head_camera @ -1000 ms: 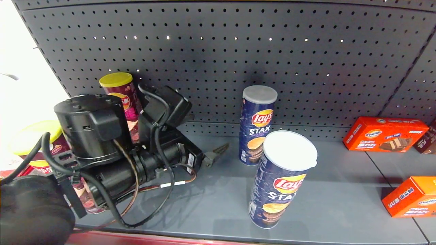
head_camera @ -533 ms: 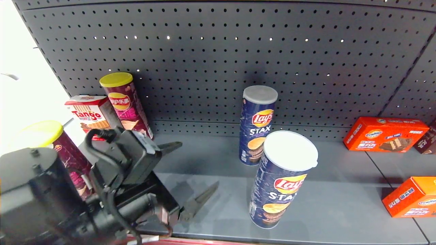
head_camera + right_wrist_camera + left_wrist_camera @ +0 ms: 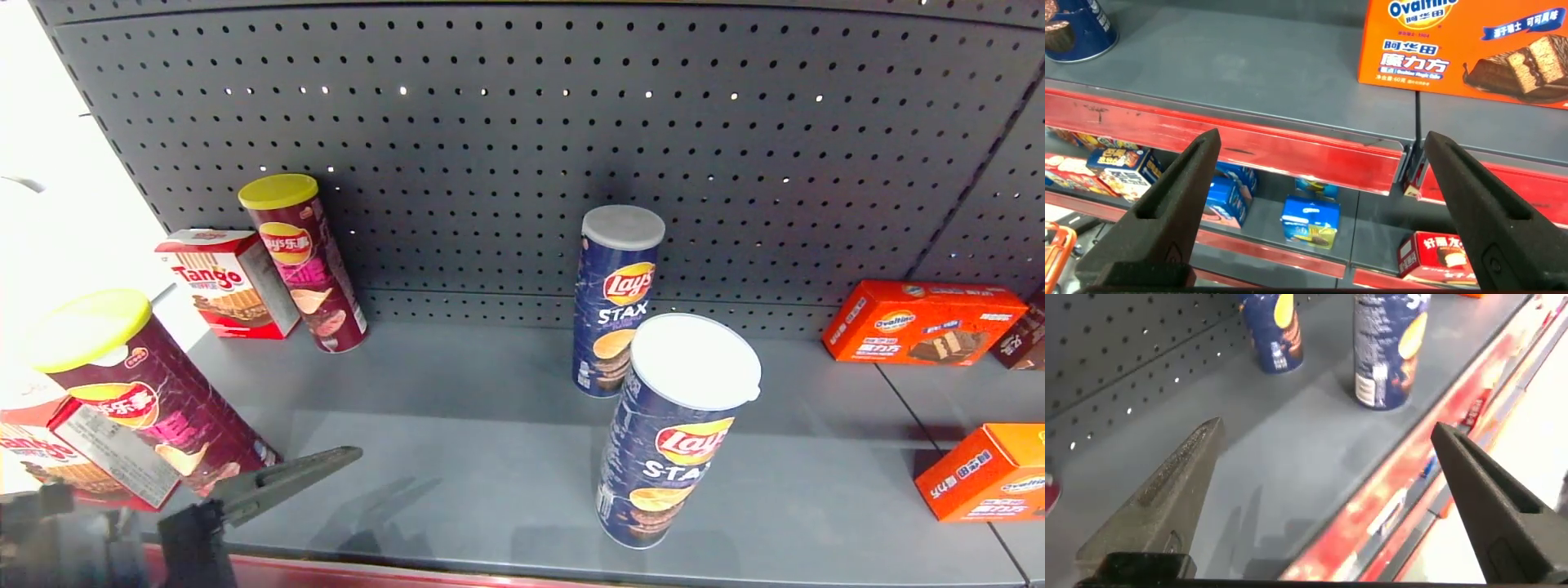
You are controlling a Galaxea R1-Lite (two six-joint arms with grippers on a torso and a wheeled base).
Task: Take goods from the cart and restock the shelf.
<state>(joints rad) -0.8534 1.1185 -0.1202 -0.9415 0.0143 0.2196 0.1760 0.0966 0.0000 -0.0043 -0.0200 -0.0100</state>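
The left gripper (image 3: 1327,429) is wide apart and empty, near a maroon can (image 3: 1382,351). The right gripper (image 3: 1320,137) is wide apart too, near an orange box (image 3: 1454,49).

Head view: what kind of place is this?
Most likely a shop aisle: a grey pegboard-backed shelf stocked with chip cans and orange snack boxes, with a red price rail along its edge.
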